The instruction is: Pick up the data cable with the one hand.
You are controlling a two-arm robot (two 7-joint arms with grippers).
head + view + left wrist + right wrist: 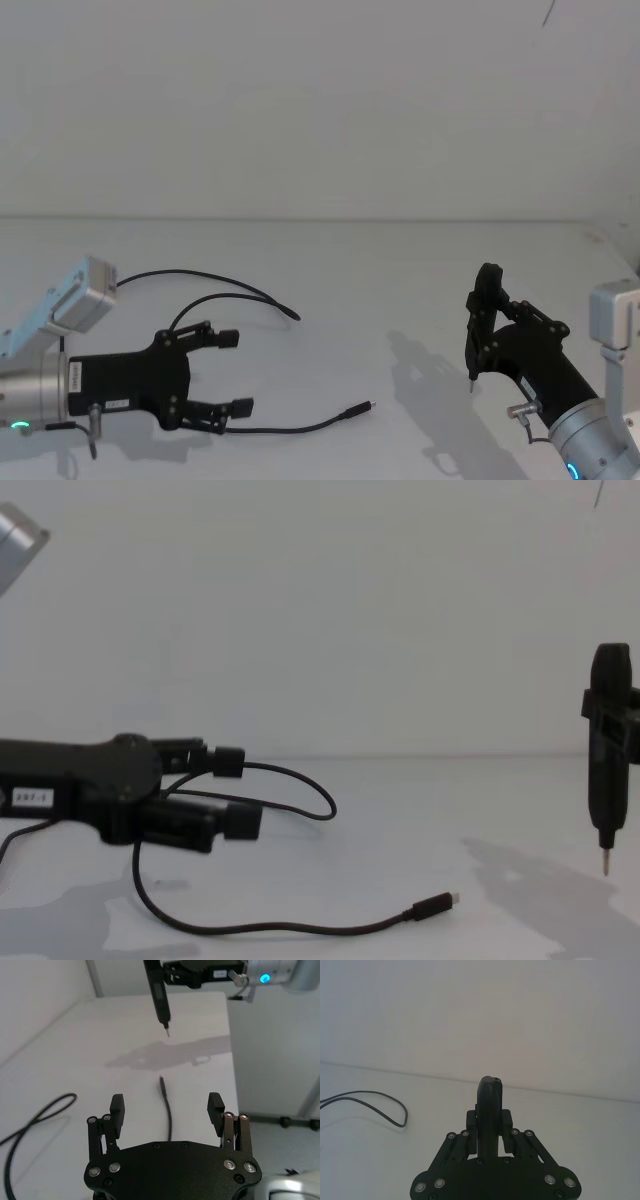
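Counter [400, 280]: flat, matte white, bare in the middle. The far edge meets a plain pale wall [320, 100]. In the left wrist view the edge past the plug drops off to the floor. Wide open room between the two arms.

Data cable [320, 423]: thin black cord, round and limp, lying on the counter in loose curves. One loop arcs toward the back behind the left arm. The other strand runs forward and ends in a small black plug with a short silver tip.

Left pincer [234, 373]: black, two linked fingers with blocky pads, white label on the body, silver wrist. It lies low at the counter's left and reaches toward the centre, released and gripping nothing. In the left wrist view the plug strand comes out from under the palm, passes between the spread fingers [117, 1105] and ends well beyond them. Contact with the cord: cannot tell.

Right pincer [490, 335]: on the right, clenched on a black pen-shaped tool [611, 780]. The tool is upright, metal tip down, just above the counter and well apart from the plug.
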